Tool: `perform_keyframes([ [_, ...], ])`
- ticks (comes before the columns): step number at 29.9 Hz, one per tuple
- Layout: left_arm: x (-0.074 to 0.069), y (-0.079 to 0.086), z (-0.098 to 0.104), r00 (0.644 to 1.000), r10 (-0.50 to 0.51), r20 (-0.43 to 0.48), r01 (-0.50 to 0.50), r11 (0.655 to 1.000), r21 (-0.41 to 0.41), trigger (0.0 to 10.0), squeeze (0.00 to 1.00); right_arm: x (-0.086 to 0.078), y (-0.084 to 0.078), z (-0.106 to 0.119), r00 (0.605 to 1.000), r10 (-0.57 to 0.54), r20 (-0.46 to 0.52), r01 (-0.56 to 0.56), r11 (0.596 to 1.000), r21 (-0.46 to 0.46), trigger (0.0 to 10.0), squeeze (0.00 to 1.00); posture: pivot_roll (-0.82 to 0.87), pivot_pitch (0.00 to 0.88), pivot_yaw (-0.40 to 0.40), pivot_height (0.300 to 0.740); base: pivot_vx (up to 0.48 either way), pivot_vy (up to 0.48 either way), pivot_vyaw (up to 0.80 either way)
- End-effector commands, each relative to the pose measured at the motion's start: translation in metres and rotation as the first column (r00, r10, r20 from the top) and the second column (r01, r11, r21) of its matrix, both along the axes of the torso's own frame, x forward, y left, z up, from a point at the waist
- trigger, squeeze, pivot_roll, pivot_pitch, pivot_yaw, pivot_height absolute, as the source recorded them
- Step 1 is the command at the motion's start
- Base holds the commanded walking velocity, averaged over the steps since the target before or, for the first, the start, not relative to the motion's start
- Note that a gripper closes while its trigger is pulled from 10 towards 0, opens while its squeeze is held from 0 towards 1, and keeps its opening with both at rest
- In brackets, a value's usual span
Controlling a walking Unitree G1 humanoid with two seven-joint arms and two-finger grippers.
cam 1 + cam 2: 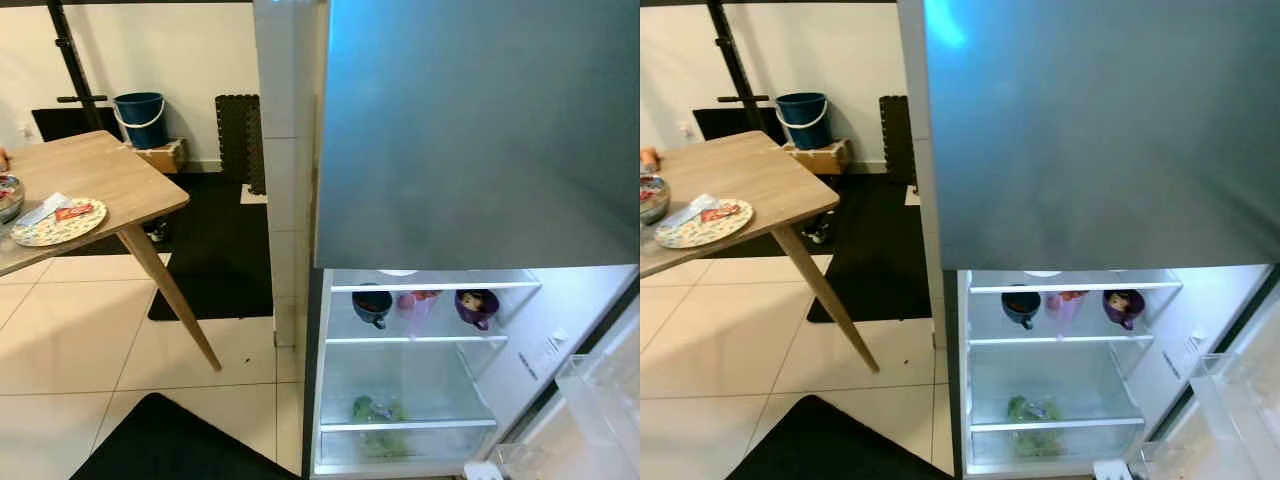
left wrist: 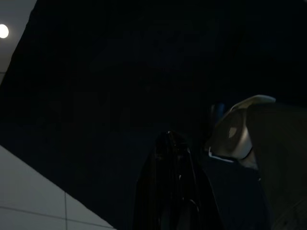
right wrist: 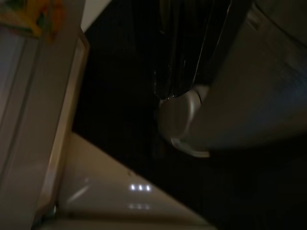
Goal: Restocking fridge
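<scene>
Left gripper (image 2: 175, 191) hanging idle, right gripper (image 3: 180, 52) hanging, finger gaps indiscernible, fridge (image 1: 420, 370) open

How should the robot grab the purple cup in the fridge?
Probably by its body, coming straight in from the open front. The purple cup stands upright at the right end of the shelf, beside a pale cup, so gripping across its sides looks easiest. Its handle seems to face forward, another possible hold.

fridge (image 1: 470, 140) grey door | cups (image 1: 372, 305) dark blue, pink, purple | bucket (image 1: 140, 118) blue | plate (image 1: 58, 222) floral
</scene>
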State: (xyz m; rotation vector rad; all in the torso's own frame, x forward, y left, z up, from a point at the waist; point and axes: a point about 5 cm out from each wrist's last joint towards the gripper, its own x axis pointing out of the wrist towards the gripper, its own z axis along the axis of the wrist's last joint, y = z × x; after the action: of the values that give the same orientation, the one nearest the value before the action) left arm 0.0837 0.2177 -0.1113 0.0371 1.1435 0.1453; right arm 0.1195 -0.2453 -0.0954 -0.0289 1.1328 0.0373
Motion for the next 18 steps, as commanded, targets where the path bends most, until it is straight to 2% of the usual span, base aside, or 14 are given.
perform_keyframes([
  [1, 0.013, -0.002, 0.003, 0.999, -0.038, 0.028, 0.038, 0.999, -0.003, 10.0, 0.00, -0.001, 0.000, -0.001, 1.000, 0.013, -0.016, -0.014, 1.000, -0.026, 10.0, 0.00, -0.06, 0.000, -0.032, 0.740, 0.000, 0.000, 0.00],
  [5, 0.028, -0.007, 0.005, 0.996, -0.078, 0.034, 0.078, 0.997, -0.004, 10.0, 0.00, -0.002, -0.003, -0.001, 0.999, 0.023, -0.040, -0.026, 0.996, -0.086, 10.0, 0.00, -0.06, 0.000, -0.027, 0.740, 0.000, 0.000, 0.00],
  [8, 0.035, -0.009, 0.007, 0.995, -0.088, 0.049, 0.089, 0.996, -0.010, 10.0, 0.00, 0.001, -0.001, -0.001, 0.999, 0.031, -0.031, -0.034, 0.996, -0.087, 10.0, 0.00, -0.05, 0.000, -0.022, 0.740, 0.000, 0.000, 0.00],
  [11, 0.037, -0.011, 0.007, 0.995, -0.088, 0.052, 0.089, 0.996, -0.015, 10.0, 0.00, 0.005, -0.002, 0.000, 1.000, -0.001, -0.018, -0.001, 0.996, -0.088, 10.0, 0.00, -0.05, 0.000, -0.018, 0.740, 0.000, 0.000, 0.00],
  [15, 0.038, -0.014, 0.007, 0.994, -0.097, 0.050, 0.099, 0.995, -0.023, 10.0, 0.00, 0.011, -0.001, 0.002, 1.000, 0.015, 0.000, -0.015, 0.997, -0.075, 10.0, 0.00, -0.06, 0.000, -0.030, 0.740, 0.000, 0.000, 0.00],
  [17, 0.034, -0.018, 0.004, 0.991, -0.134, 0.025, 0.135, 0.991, -0.024, 10.0, 0.00, 0.015, -0.004, 0.005, 0.997, -0.060, 0.053, 0.063, 0.996, -0.064, 10.0, 0.00, -0.06, 0.000, -0.039, 0.740, 0.000, 0.000, 0.00],
  [18, 0.031, -0.019, 0.003, 0.991, -0.130, 0.012, 0.130, 0.991, -0.027, 10.0, 0.00, 0.010, -0.005, 0.003, 0.997, -0.078, 0.020, 0.079, 0.994, -0.081, 10.0, 0.00, -0.06, 0.000, -0.033, 0.740, 0.000, 0.000, 0.00],
])
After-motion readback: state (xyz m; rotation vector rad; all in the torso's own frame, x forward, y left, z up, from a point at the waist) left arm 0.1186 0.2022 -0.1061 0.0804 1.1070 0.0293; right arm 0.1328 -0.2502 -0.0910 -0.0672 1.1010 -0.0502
